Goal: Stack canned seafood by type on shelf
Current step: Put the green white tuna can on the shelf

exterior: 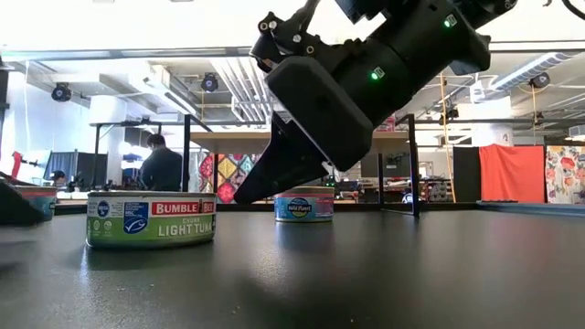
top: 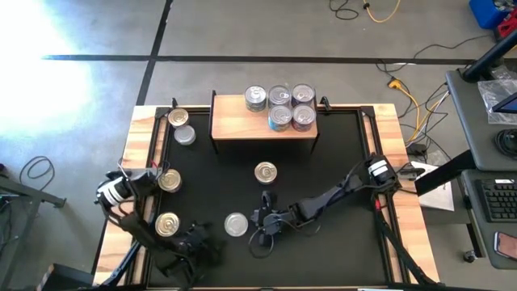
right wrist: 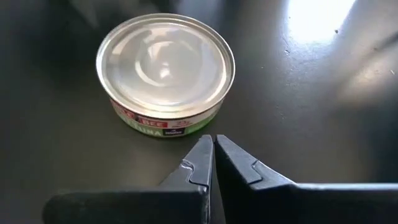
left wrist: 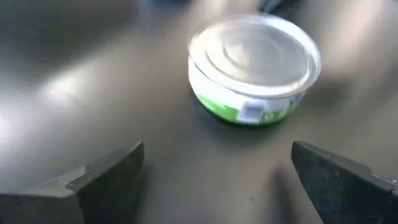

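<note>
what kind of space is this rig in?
Likely an open robotics lab or workshop: bare concrete floor with loose cables, a keyboard beside the table, exposed ceiling ducts behind.

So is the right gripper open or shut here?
Shut. The right wrist view shows the right gripper with its fingertips pressed together and holding nothing, just short of the green-labelled tuna can.

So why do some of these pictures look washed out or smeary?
High view: daylight bleaches the floor at upper left. Low view: bright ceiling behind, so the right gripper is a dark silhouette. Left wrist view: the green-label can is blurred. Right wrist view: glare on the black tabletop, soft reflections on the can's silver lid.
</note>
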`<action>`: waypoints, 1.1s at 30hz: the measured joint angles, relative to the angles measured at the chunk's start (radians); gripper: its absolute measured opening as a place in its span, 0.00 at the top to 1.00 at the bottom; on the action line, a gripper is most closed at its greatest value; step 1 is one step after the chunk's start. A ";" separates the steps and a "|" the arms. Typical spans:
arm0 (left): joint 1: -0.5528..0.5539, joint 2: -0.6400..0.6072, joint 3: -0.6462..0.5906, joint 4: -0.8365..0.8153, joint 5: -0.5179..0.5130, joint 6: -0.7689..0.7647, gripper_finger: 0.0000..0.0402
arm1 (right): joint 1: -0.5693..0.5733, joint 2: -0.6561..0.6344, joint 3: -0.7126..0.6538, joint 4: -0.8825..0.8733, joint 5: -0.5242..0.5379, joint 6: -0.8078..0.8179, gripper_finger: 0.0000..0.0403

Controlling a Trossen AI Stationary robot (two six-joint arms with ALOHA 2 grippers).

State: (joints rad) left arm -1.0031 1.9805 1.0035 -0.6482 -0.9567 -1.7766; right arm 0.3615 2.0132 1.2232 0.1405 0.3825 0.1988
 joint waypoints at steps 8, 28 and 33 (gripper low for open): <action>0.037 0.056 0.000 0.170 -0.019 0.196 0.01 | -0.002 0.001 -0.002 0.006 -0.027 0.010 0.97; 0.061 0.137 -0.001 0.263 -0.173 0.214 0.00 | -0.004 0.091 0.000 0.137 -0.052 0.000 0.97; 0.061 0.150 0.010 0.267 -0.186 0.225 0.00 | 0.013 0.138 0.059 0.175 -0.132 -0.021 0.97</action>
State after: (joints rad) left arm -0.9424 2.1309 1.0135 -0.3812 -1.1431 -1.5519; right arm 0.3743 2.1509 1.2819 0.3150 0.2508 0.1778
